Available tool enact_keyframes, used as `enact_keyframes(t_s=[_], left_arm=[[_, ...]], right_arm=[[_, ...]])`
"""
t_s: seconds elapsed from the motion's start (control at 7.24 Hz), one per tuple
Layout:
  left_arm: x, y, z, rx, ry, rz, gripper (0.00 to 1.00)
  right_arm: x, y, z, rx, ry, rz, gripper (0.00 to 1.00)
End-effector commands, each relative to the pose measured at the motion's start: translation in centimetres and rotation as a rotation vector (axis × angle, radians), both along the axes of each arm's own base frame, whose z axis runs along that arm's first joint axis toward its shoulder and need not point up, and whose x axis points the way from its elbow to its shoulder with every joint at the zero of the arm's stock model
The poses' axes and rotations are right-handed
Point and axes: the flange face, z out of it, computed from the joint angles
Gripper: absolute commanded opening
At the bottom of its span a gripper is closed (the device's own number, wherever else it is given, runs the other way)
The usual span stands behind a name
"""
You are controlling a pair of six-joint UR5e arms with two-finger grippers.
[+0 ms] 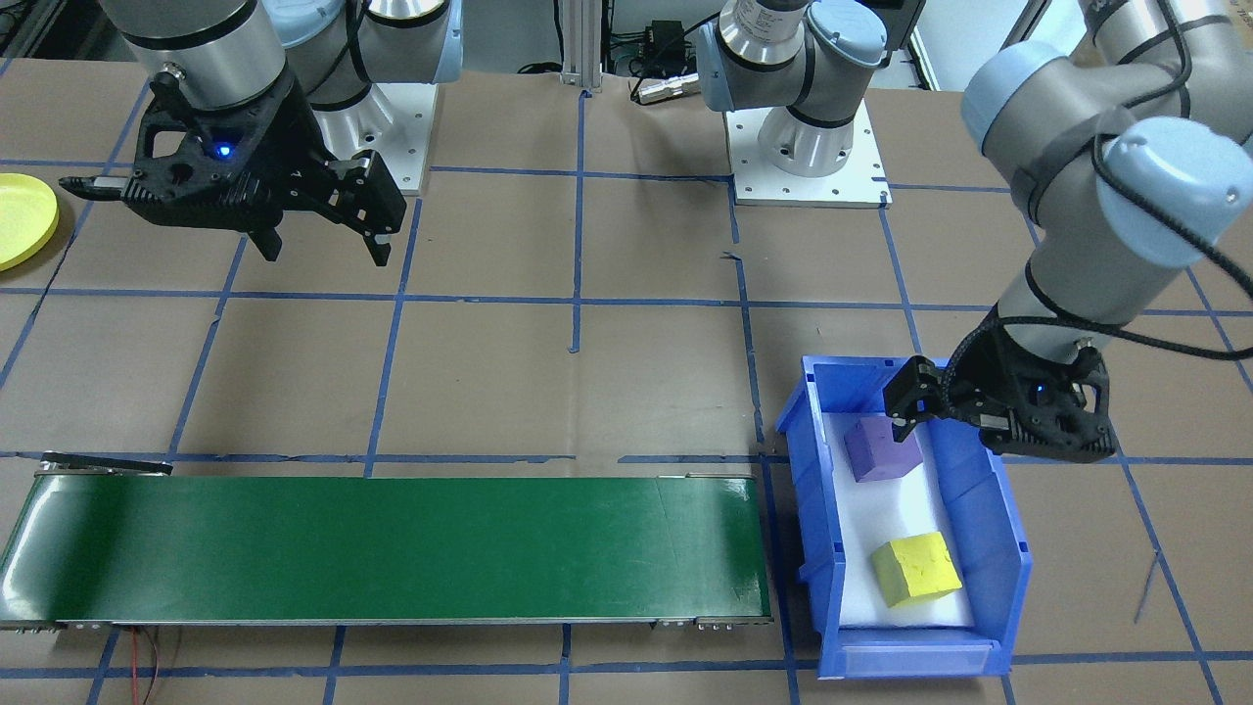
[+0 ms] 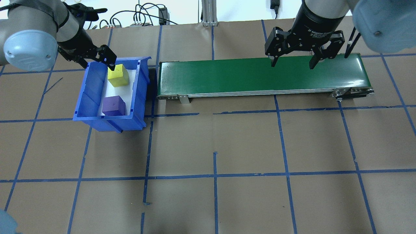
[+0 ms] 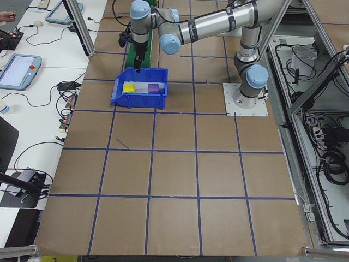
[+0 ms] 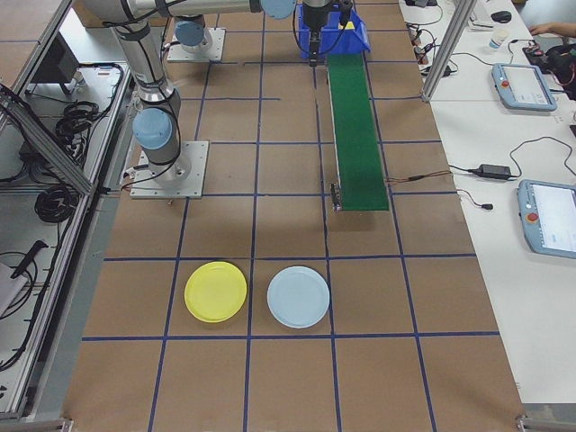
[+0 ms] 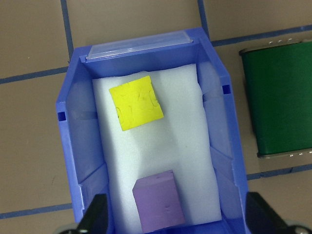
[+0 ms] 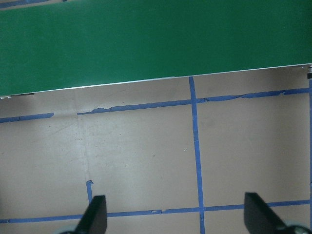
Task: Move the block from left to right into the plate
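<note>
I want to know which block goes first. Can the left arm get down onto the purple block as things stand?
Probably yes. The left gripper hangs open over the blue bin, close above the purple block. The bin is open-topped, and the yellow block lies apart from the purple one.

Front view chops the yellow plate [image 1: 22, 219] off at the edge, and the left claw [image 1: 905, 409] partly covers the purple block [image 1: 882, 450].

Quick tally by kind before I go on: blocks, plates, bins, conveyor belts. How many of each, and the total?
Blocks: 2, the yellow block and the purple block, both in the bin.
Plates: 2, the yellow plate and the light blue plate.
Bins: 1, the blue bin.
Conveyor belts: 1, the green belt.
Total: 6.
</note>
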Motion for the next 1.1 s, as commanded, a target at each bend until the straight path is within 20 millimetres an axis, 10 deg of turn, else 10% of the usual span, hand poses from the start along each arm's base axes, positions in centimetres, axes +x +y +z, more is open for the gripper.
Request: enact_keyframes(t_s=[0.0,0.97], left_arm=[[0.3,0.4,-4.3,0.082,0.008,0.066,1.0],[0.6,1.3,-11.2,0.209,-0.027,0.146,1.0]], right_arm=[[0.0,0.1,0.0,0.001,0.001,0.0,1.0],[-0.1,0.0,-0.2,0.004,0.001,-0.002,1.0]])
